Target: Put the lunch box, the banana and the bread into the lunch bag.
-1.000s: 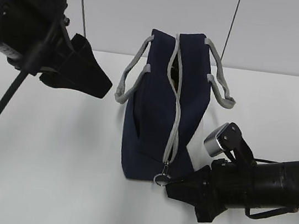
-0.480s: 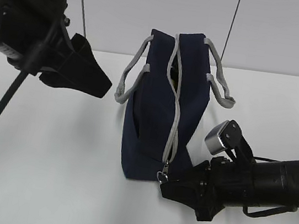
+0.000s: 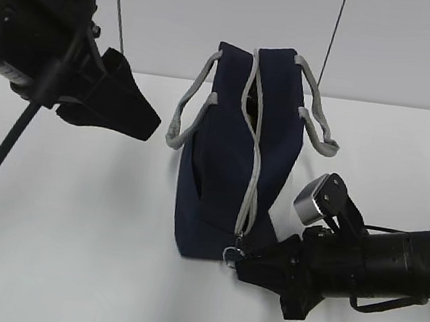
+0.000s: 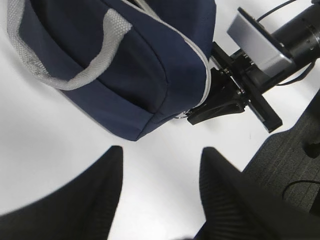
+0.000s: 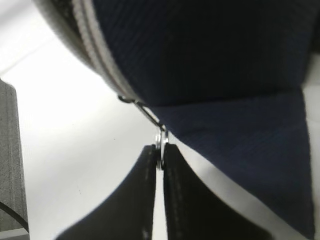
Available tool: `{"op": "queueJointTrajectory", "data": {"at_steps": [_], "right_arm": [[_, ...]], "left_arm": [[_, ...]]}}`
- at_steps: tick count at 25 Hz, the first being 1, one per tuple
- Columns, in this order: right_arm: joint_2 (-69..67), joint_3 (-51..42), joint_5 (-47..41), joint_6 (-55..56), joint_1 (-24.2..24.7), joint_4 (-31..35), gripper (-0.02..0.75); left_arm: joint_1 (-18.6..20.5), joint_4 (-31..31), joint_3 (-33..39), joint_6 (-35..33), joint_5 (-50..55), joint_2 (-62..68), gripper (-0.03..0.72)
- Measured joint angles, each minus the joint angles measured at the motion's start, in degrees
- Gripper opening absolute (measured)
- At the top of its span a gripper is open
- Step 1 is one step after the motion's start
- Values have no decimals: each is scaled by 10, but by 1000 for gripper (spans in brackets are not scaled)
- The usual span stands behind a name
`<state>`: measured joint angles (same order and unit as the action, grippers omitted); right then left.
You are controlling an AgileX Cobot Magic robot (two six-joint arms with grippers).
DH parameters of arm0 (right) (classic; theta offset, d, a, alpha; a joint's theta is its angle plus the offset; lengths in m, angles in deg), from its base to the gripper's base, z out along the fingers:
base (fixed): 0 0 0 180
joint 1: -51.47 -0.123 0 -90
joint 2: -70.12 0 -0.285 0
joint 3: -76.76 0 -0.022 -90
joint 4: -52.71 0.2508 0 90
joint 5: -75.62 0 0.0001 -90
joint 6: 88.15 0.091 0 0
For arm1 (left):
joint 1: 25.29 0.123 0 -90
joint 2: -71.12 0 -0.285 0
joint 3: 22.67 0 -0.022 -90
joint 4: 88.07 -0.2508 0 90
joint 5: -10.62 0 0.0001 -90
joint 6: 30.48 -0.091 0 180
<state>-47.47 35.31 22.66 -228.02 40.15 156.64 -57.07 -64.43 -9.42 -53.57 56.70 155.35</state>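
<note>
The navy lunch bag (image 3: 224, 178) stands upright mid-table, its grey zipper (image 3: 254, 158) running over the top and down the near end. Two grey handles (image 3: 186, 113) hang at its sides. My right gripper (image 3: 242, 266) is at the bag's near bottom corner. In the right wrist view it (image 5: 160, 155) is shut on the metal ring pull (image 5: 160, 142) of the zipper. My left gripper (image 3: 150, 124) hovers left of the bag, above the table. The left wrist view shows it (image 4: 162, 150) open with nothing between its fingers. The lunch box, banana and bread are out of view.
The white table (image 3: 66, 252) stretches out on both sides of the bag. A pale wall (image 3: 408, 44) stands behind, with two thin rods (image 3: 118, 3) in front of it. The right arm's silver camera block (image 3: 318, 199) sits close to the bag's right side.
The right gripper rose slightly at the bag's corner, and its fingertips now pinch the ring pull. The left arm and bag have not moved.
</note>
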Motion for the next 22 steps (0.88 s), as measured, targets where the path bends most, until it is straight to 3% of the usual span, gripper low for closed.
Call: {"op": "queueJointTrajectory", "data": {"at_steps": [4,10,22], "right_arm": [[0,0,2,-1,0,1,-15],[0,0,2,27,0,-8,-15],[98,0,67,162,0,-119,-16]], "left_arm": [[0,0,0,0,0,0,361],[0,-1,0,0,0,0,361],[0,-1,0,0,0,0,361]]}}
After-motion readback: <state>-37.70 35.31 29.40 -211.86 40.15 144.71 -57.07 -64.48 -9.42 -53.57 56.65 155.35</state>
